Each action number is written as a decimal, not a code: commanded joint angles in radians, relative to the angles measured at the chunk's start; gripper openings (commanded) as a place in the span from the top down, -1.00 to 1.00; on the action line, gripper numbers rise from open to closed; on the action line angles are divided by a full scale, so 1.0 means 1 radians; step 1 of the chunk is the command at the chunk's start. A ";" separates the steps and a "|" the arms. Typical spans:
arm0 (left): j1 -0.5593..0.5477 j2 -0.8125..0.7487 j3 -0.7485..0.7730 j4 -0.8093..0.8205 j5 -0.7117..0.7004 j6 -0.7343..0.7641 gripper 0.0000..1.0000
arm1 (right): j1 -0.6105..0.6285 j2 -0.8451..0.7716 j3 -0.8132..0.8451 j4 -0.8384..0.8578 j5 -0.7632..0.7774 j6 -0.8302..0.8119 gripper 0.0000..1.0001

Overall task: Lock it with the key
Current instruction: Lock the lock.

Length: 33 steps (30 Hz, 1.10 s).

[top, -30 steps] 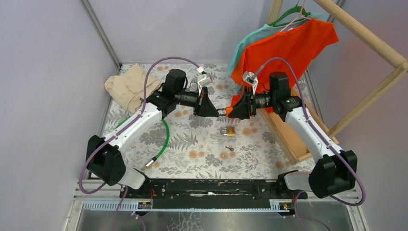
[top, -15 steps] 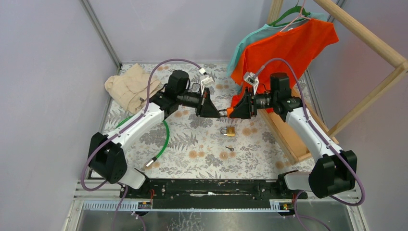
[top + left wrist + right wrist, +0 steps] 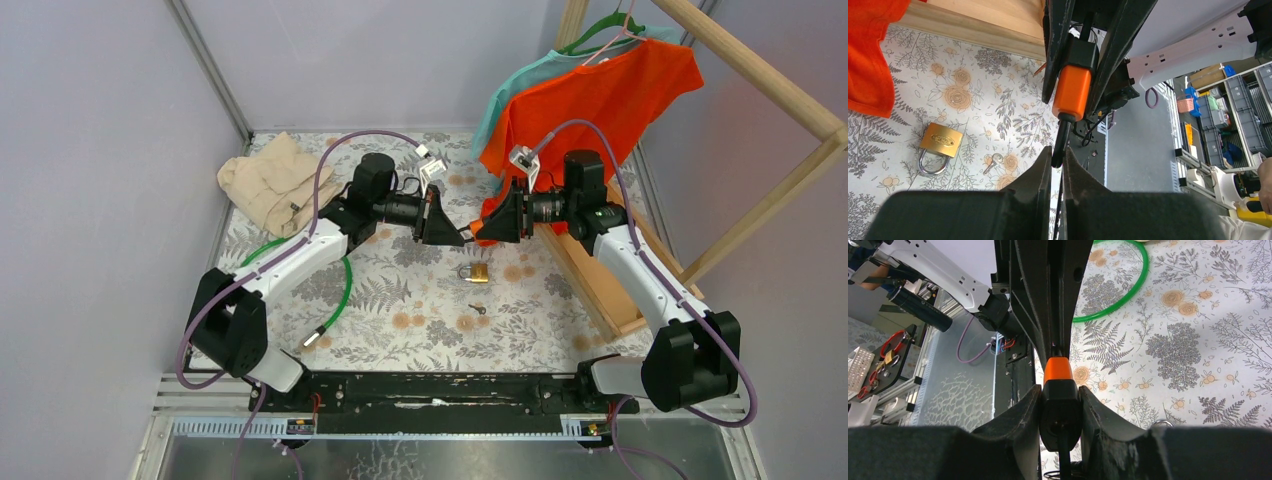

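With fingers (image 3: 1035,180) of the left gripper (image 3: 458,239) nearly closed, pinches the thin black shaft of an orange tool (image 3: 1072,92). With fingers (image 3: 1018,415) of the right gripper (image 3: 480,233) partway apart, clamps the tool's thick handle. Holds both grippers tip to tip in the air, above the cloth (image 3: 400,300).

Touches neither padlock (image 3: 474,272) nor key (image 3: 479,309). Finds the padlock flat on the cloth, below the grippers and apart from them. Finds the key loose just beside it on the side toward the bases, not in the keyhole. Sees that the shackle is seated.

Judges the task barely begun, with no key picked up, inserted or turned. Has yet to free a gripper from the tool, pick up the key, steady the padlock, insert and turn.
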 commanded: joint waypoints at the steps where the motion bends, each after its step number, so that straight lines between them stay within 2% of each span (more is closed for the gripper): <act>1: -0.047 -0.001 0.053 0.065 -0.004 0.048 1.00 | 0.032 -0.018 0.036 0.005 -0.011 -0.101 1.00; 7: -0.016 -0.010 0.141 -0.023 0.001 0.097 1.00 | 0.031 -0.028 0.020 -0.020 -0.002 -0.146 1.00; 17: -0.011 0.014 0.220 -0.015 0.006 0.076 1.00 | 0.030 -0.031 -0.039 0.157 -0.030 0.008 1.00; 22: -0.013 0.034 0.229 0.048 0.011 0.020 1.00 | 0.030 -0.026 -0.089 0.359 -0.037 0.194 1.00; 28: -0.027 0.059 0.231 0.160 0.006 -0.068 1.00 | 0.030 0.004 -0.191 0.823 -0.012 0.526 1.00; 33: -0.038 0.077 0.232 0.227 0.019 -0.129 1.00 | 0.035 0.014 -0.205 0.852 0.003 0.545 1.00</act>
